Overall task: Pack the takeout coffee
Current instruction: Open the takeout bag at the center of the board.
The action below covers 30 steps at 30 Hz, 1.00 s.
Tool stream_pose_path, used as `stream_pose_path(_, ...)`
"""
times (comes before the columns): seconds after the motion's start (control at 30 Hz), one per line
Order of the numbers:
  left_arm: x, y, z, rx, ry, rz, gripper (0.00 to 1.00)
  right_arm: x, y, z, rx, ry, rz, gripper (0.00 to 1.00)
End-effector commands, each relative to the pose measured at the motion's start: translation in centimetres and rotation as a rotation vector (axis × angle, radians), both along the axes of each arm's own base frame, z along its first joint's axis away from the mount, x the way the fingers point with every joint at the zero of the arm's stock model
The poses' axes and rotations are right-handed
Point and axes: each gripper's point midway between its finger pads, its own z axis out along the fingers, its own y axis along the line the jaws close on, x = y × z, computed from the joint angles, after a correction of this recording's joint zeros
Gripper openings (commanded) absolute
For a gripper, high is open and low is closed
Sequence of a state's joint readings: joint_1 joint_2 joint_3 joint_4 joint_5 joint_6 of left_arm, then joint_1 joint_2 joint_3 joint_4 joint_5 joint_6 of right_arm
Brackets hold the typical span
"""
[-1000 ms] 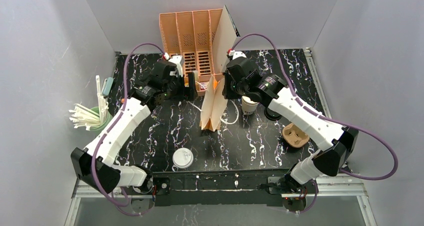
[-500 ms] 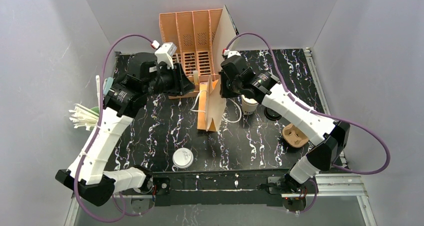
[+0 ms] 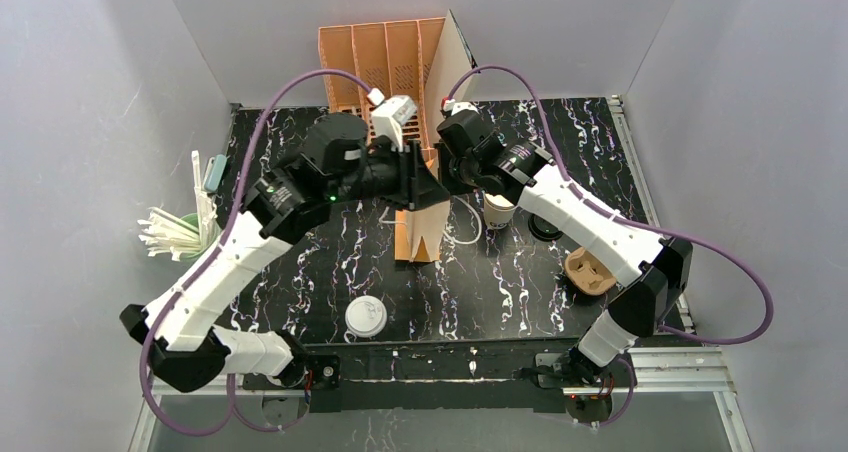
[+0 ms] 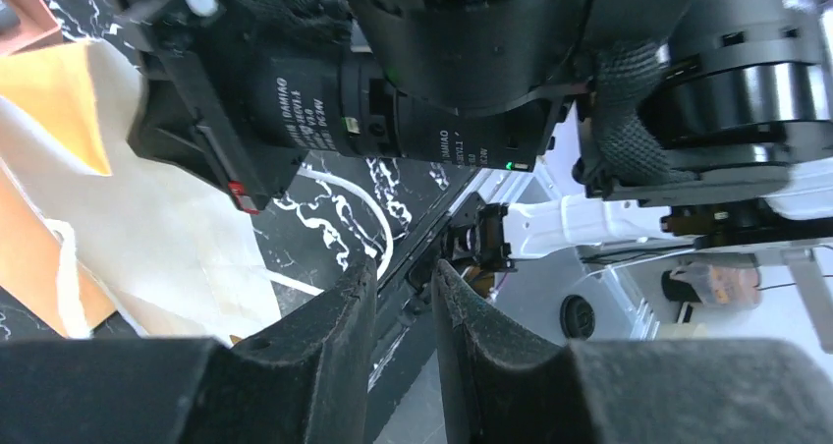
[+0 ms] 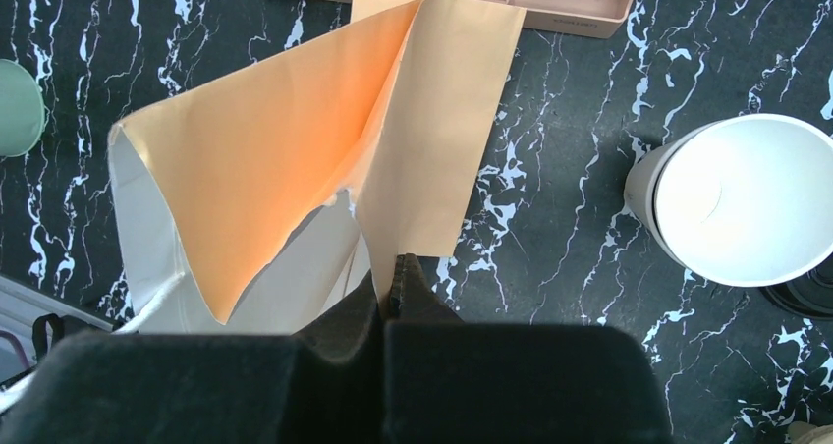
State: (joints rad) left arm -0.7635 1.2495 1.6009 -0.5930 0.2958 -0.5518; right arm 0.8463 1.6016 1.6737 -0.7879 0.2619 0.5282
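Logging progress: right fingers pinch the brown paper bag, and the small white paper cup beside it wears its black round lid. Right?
No: the right wrist view shows the small white paper cup open; its black round plastic lid lies beside it. The right fingers do pinch the brown paper bag.

The paper bag (image 5: 295, 159) in the right pincer (image 5: 393, 264) was orange and tan. The cup (image 5: 742, 198) to its right was white, cream inside. The table (image 5: 580, 228) was black, white-veined.

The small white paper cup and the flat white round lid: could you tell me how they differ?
The small white paper cup stands upright and open beside the tan paper bag; the flat white round lid lies low, alone near the front edge. The cup is taller. Both are white and round.
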Motion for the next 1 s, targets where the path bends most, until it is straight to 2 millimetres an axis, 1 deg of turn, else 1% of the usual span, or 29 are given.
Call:
stream_pose_path(0.0, 0.7, -0.1, -1.3, 0.099, -0.009, 0.112, 0.26, 0.4, 0.2, 1.8, 0.028, -0.028, -0.020, 0.01)
stream_pose_path(0.13, 1.8, 2.2, -3.2, 0.192, -0.027, 0.256, 0.27, 0.4, 0.2, 1.9, 0.031, -0.029, -0.021, 0.01)
stream_pose_path(0.2, 2.1, 2.8, -5.0, 0.245, -0.021, 0.289, 0.30, 0.4, 0.2, 2.0, 0.036, -0.032, -0.019, 0.01)
stream_pose_path(0.33, 2.6, 3.3, -7.7, 0.326, -0.024, 0.298, 0.40, 0.3, 0.2, 2.2, 0.041, -0.037, -0.014, 0.01)
stream_pose_path(0.43, 3.2, 3.4, -9.1, 0.380, -0.021, 0.309, 0.44, 0.3, 0.2, 2.3, 0.041, -0.038, -0.011, 0.01)
stream_pose_path(0.53, 3.9, 4.3, -9.9, 0.437, -0.030, 0.356, 0.44, 0.2, 0.2, 2.2, 0.041, -0.036, -0.010, 0.01)
stream_pose_path(0.67, 4.6, 5.6, -10.3, 0.482, -0.061, 0.411, 0.45, 0.1, 0.1, 2.0, 0.039, -0.034, -0.010, 0.01)
stream_pose_path(0.77, 4.7, 5.9, -10.6, 0.501, -0.069, 0.421, 0.45, 0.1, 0.1, 2.0, 0.038, -0.033, -0.009, 0.01)
stream_pose_path(0.83, 4.9, 6.0, -10.8, 0.507, -0.073, 0.428, 0.49, 0.1, 0.1, 1.9, 0.038, -0.033, -0.009, 0.01)
stream_pose_path(0.9, 5.1, 6.2, -11.4, 0.531, -0.074, 0.434, 0.54, 0.1, 0.2, 2.0, 0.043, -0.034, -0.005, 0.01)
stream_pose_path(0.97, 5.3, 6.4, -11.9, 0.556, -0.072, 0.444, 0.56, 0.1, 0.2, 2.0, 0.046, -0.038, -0.006, 0.01)
